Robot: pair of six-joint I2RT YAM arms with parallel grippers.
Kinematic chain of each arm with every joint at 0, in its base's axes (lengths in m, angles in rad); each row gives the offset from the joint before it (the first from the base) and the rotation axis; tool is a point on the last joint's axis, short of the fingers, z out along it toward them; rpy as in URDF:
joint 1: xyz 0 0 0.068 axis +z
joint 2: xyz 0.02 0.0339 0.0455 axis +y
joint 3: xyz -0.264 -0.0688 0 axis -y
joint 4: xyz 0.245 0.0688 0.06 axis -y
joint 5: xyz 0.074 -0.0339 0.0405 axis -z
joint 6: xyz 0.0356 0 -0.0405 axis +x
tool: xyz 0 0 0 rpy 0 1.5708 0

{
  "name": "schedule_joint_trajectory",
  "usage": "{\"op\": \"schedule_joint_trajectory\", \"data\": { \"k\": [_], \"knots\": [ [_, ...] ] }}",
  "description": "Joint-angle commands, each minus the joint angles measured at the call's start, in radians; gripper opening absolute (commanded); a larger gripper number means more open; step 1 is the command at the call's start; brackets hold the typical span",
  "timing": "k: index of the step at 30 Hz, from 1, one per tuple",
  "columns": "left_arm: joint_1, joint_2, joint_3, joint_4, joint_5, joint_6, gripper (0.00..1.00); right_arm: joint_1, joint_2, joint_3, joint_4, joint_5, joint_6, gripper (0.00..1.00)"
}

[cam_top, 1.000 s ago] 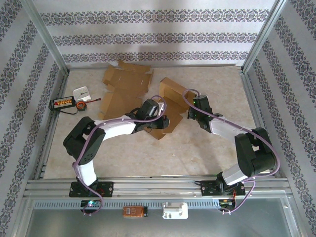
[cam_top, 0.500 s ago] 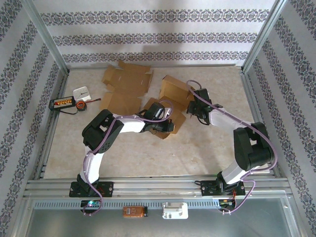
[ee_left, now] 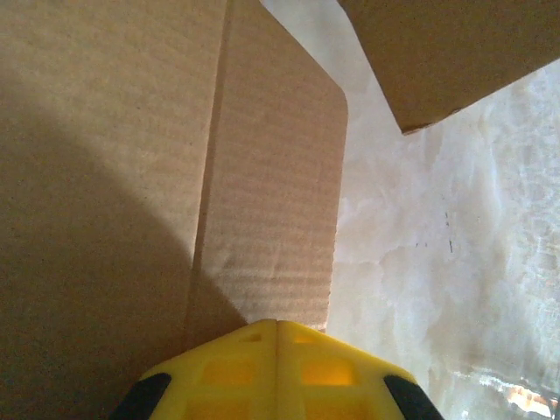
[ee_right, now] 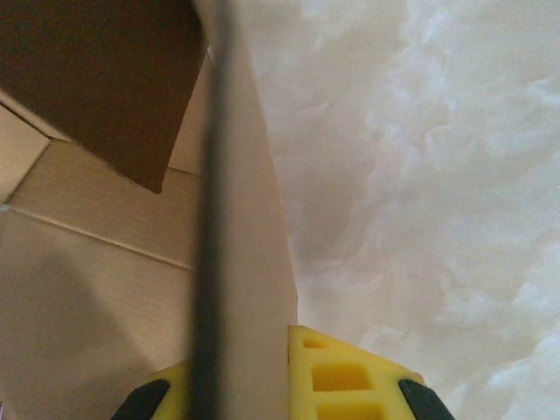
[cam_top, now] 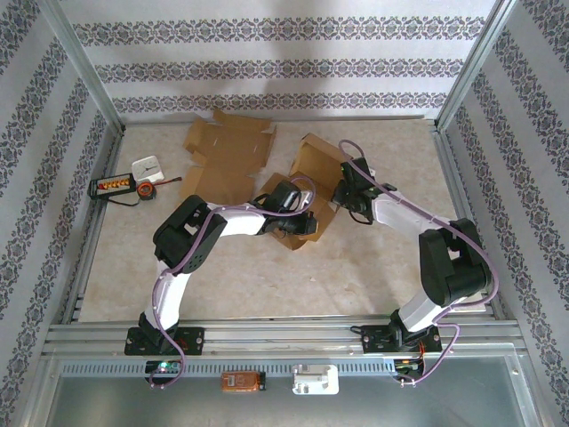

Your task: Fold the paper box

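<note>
No legible text, number, brand or sign anywhere.

Cardboard box (cam_top: 307,173): plain brown faces in the top view and both wrist views.

Orange device (cam_top: 243,382) and white device (cam_top: 316,380) on the grey metal ledge (cam_top: 444,391): any markings too small to read.

White square item (cam_top: 148,168), left side of the worktop (cam_top: 382,267): surface detail not resolved.

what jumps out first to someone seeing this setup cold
The half-folded paper box at the centre of the table draws the eye. The right end effector pinches one of its walls, seen edge-on in the wrist view; the left end effector sits closed at a flap's edge. A flat cardboard blank lies behind, to the left.
</note>
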Motion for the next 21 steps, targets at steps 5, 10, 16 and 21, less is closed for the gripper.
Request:
{"op": "schedule_joint_trajectory", "data": {
  "k": [5, 10, 16, 21],
  "knots": [
    [-0.003, 0.04, 0.034, 0.004, -0.004, -0.006, 0.0, 0.046, -0.012, 0.037, -0.069, 0.083, 0.093, 0.09],
    [-0.003, 0.05, 0.044, 0.017, 0.006, -0.02, 0.0, 0.102, 0.021, 0.028, -0.03, 0.156, 0.164, 0.1],
    [-0.003, 0.029, 0.02, 0.038, -0.006, -0.022, 0.0, 0.168, 0.037, -0.051, 0.066, 0.3, 0.178, 0.1],
    [0.0, -0.009, -0.006, 0.062, -0.005, -0.045, 0.05, 0.198, 0.03, -0.17, 0.206, 0.375, 0.172, 0.1]
  ]
}}
